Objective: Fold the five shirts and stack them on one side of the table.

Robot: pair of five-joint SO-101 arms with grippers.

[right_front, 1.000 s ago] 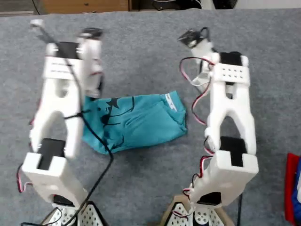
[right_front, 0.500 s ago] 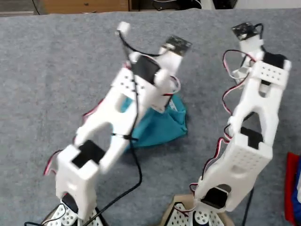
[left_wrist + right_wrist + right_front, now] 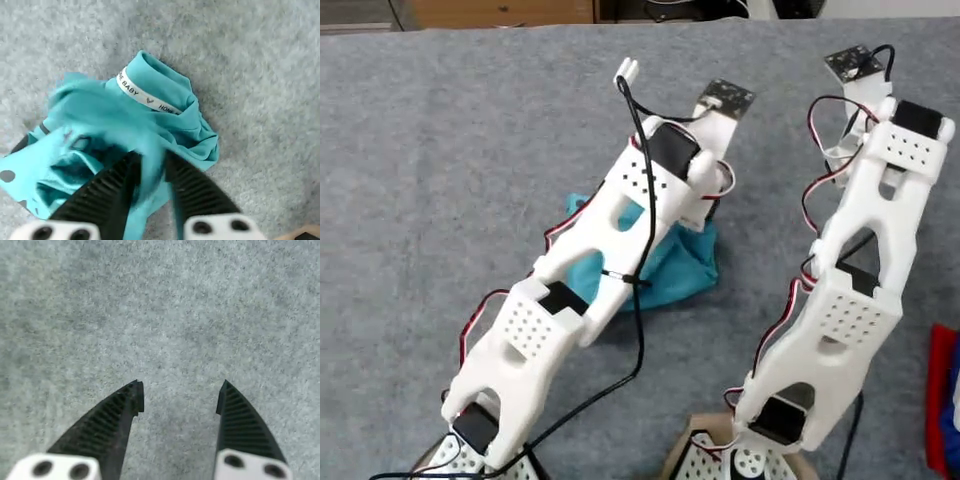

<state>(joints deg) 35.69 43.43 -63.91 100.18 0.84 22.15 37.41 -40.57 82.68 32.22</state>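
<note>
A teal shirt (image 3: 685,268) lies bunched on the grey table near the middle, its collar with a white label (image 3: 150,97) turned up. My left arm (image 3: 620,225) stretches diagonally across it and covers most of it. In the left wrist view my left gripper (image 3: 152,164) stands over the shirt's folds with its fingers nearly together and teal cloth pinched between them. My right arm (image 3: 875,200) stands to the right of the shirt, apart from it. My right gripper (image 3: 180,392) hangs open above bare grey table, holding nothing.
A red and blue piece of cloth (image 3: 946,400) shows at the table's right edge near the front. The grey table surface (image 3: 440,150) stretches wide to the left and far side. Wooden furniture (image 3: 500,10) borders the far edge.
My left arm has swung from the left side across to the right over the shirt, which is now more bunched. My right arm has shifted to the right.
</note>
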